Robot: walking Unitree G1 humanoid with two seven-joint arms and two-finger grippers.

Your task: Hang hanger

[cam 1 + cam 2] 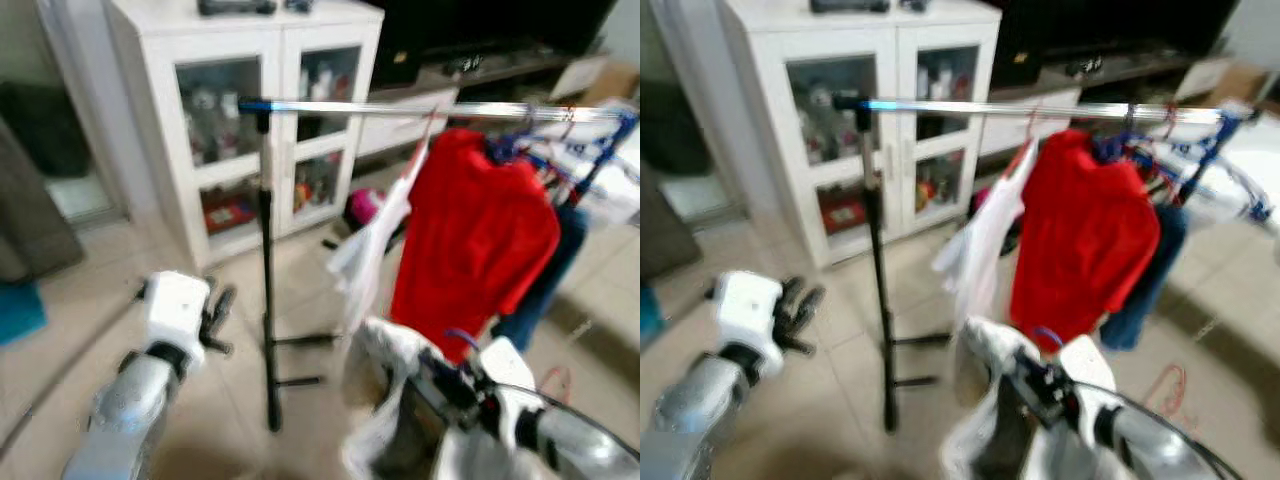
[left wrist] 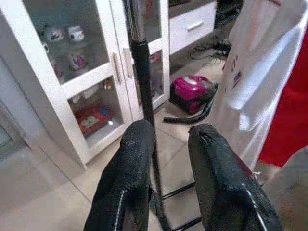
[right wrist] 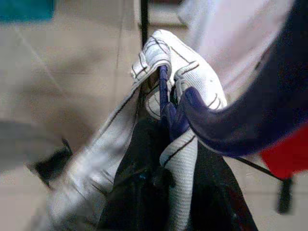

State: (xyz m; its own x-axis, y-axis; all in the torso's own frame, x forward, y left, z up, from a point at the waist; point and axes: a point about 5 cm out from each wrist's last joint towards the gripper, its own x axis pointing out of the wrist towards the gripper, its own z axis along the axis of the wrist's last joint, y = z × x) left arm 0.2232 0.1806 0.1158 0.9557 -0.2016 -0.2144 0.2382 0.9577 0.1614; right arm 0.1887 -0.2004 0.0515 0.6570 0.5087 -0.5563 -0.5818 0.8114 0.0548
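Observation:
A clothes rack's silver bar runs across at head height on a black upright pole. A white shirt, a red shirt and dark blue clothes hang from it on red and blue hangers. Low and in front of the red shirt, my right gripper is shut on a blue hanger that carries a white garment with black lines. My left gripper is open and holds nothing. It sits left of the pole, pointing toward it.
A white cabinet with glass doors stands behind the rack. A pink vacuum cleaner lies on the tiled floor near it. The rack's black feet stick out at floor level. A teal object lies far left.

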